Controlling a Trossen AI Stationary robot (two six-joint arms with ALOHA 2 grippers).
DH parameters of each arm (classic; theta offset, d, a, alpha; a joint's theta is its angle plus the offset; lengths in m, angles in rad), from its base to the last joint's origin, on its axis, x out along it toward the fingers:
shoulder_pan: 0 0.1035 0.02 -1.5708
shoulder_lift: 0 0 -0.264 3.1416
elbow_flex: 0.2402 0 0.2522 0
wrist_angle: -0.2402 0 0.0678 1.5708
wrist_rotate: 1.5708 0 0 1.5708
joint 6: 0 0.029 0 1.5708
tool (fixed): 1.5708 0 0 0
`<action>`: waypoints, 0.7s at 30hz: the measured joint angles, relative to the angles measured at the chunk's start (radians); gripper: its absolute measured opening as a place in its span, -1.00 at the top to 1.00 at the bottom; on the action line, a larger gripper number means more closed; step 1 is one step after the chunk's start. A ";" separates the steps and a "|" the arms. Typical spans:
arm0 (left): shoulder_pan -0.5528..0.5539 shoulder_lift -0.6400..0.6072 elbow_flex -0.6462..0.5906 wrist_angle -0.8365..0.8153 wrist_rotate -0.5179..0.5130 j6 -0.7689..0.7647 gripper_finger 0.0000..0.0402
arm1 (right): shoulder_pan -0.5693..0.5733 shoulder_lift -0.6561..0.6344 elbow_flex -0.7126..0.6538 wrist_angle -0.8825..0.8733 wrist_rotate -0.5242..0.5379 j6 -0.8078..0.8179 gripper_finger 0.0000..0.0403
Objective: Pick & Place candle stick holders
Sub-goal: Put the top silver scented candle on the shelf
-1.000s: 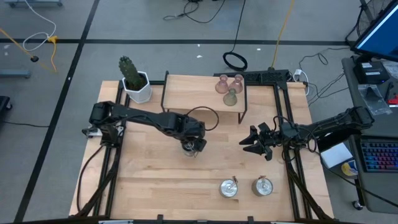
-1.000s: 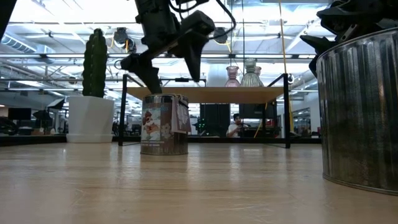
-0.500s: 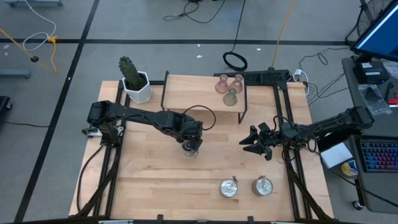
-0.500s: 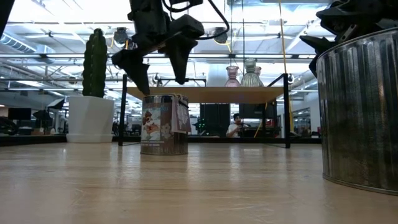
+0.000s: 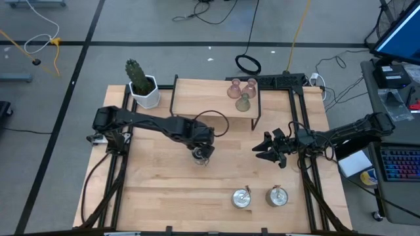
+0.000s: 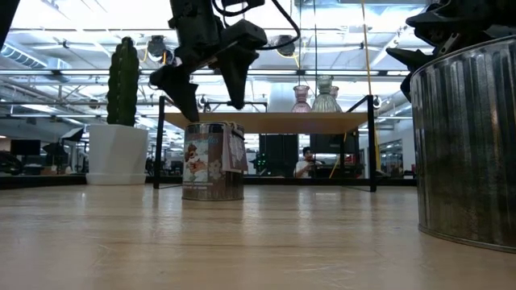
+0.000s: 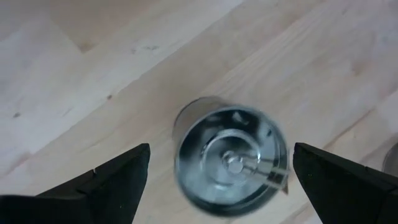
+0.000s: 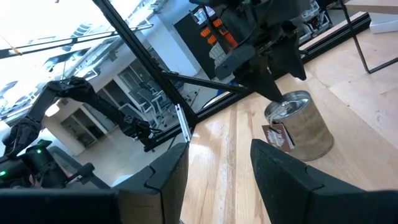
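Hovering left gripper (image 6: 205, 84): hangs just above the squat round shiny silver metal candle holder (image 5: 200, 156) near the middle of the light wooden table (image 5: 157, 190), its two dark fingers (image 6: 179, 90) spread wide to either side of the holder and clear of it
Left wrist view: looks straight down into the holder's open top (image 7: 231, 163), a small stud at its centre and a paper tag at its rim; both fingertips (image 7: 106, 180) stand apart from the metal
Holder under the gripper: stands upright on the table, its paper label (image 6: 234, 151) hanging on the side
Right gripper (image 5: 265, 150): held above the table's right part, well apart from the centre holder, pointing toward it; its fingers (image 8: 171, 171) stand partly apart and pinch nothing
Other silver holders: two more squat round shiny metal ones (image 5: 241, 198) (image 5: 278, 195) sit side by side near the table's front edge, both upright with tags; one of them fills the right of the low view (image 6: 463, 145)
Glass holders: two pinkish flask-shaped ones (image 5: 234, 88) (image 5: 250, 86) and one olive-green flask-shaped one (image 5: 244, 101) stand close together on the right end of the raised wooden shelf with thin black legs (image 5: 203, 98) at the table's back
Plant: white pot with a green cactus (image 5: 142, 87) stands at the back left corner, beside the shelf
Background: a person (image 6: 305, 163) sits far off in the room behind the table
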 joint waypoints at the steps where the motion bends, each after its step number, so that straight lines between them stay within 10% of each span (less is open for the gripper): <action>1: 0.000 0.003 0.000 0.003 0.001 0.000 -0.95 | 0.000 0.000 0.000 0.000 0.000 0.000 0.17; 21: -0.006 0.037 0.000 0.031 0.037 0.007 -0.95 | 0.000 0.000 0.000 0.008 0.001 0.000 0.17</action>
